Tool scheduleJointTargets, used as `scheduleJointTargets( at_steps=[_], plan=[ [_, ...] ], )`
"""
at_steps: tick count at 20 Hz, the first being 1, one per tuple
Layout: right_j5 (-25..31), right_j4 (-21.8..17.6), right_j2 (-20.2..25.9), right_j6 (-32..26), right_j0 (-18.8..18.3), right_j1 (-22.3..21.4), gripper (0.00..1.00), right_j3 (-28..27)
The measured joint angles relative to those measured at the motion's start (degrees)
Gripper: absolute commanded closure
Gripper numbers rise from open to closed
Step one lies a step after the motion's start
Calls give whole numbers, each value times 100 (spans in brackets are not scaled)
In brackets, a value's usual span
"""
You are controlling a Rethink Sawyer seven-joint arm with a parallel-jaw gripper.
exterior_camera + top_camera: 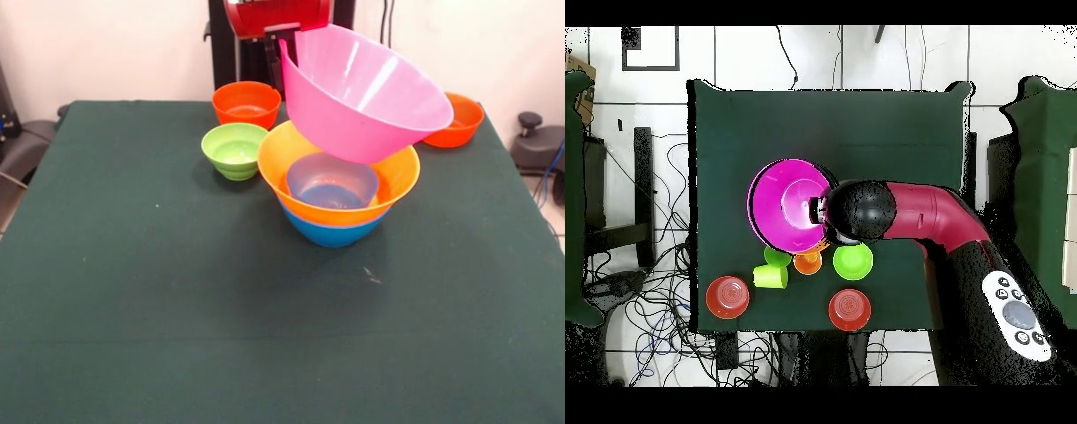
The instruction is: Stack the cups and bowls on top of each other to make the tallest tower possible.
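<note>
Tower partly built: blue, yellow-orange, small blue bowl nested; claw clamps pink bowl tilted above. Cups, other bowls unstacked on desk.

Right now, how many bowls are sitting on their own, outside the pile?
3: a green bowl beside the pile, an orange bowl behind it, a second orange bowl partly behind the raised pink bowl, which may hide more.
</note>
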Motion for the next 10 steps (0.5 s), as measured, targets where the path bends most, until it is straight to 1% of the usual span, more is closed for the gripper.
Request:
scheduleJointTargets(
  at_steps=[6, 7, 10],
  plan=[
    [0, 0, 0, 0, 3, 0, 100, 0],
    [0, 2, 0, 0, 4, -1, 0, -1],
    [0, 2, 0, 0, 4, -1, 0, -4]
  ],
)
